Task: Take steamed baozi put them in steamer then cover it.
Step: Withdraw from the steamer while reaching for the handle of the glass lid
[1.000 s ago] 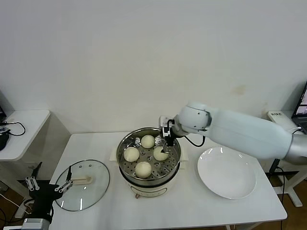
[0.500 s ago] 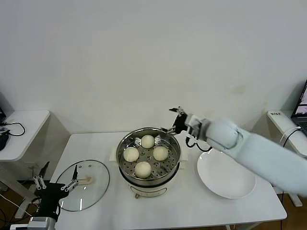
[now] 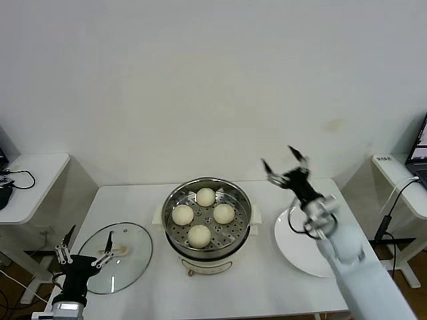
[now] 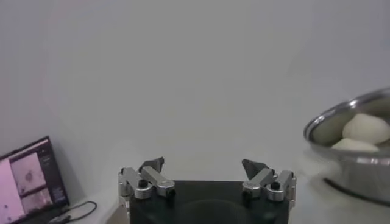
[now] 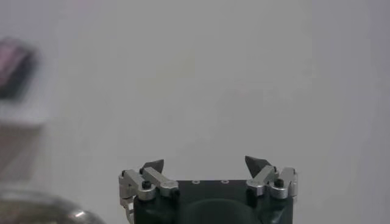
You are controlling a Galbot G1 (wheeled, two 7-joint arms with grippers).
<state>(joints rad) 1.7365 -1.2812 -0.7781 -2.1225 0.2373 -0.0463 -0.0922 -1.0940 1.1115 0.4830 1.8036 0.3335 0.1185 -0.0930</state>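
Note:
Several cream-white baozi [image 3: 206, 197] lie in the shiny steel steamer [image 3: 240, 225], which sits in a cream pot base in the middle of the table. The steamer's rim [image 4: 341, 122] with two baozi [image 4: 367, 128] shows in the left wrist view. The glass cover [image 3: 130, 263] with its cream handle lies flat on the table left of the steamer. My right gripper [image 3: 285, 163] is open and empty, raised above the table to the right of the steamer. My left gripper [image 3: 85, 250] is open and empty, raised above the table's front left, over the cover's near edge.
A flat white plate [image 3: 303, 257] lies right of the steamer, partly under my right arm. A side table [image 3: 30, 180] with cables stands at the far left. A laptop screen [image 4: 30, 179] shows in the left wrist view.
My right gripper has left the steamer, swinging up and to the right, away from the baozi. My left gripper has shifted a little right and down beside the cover.

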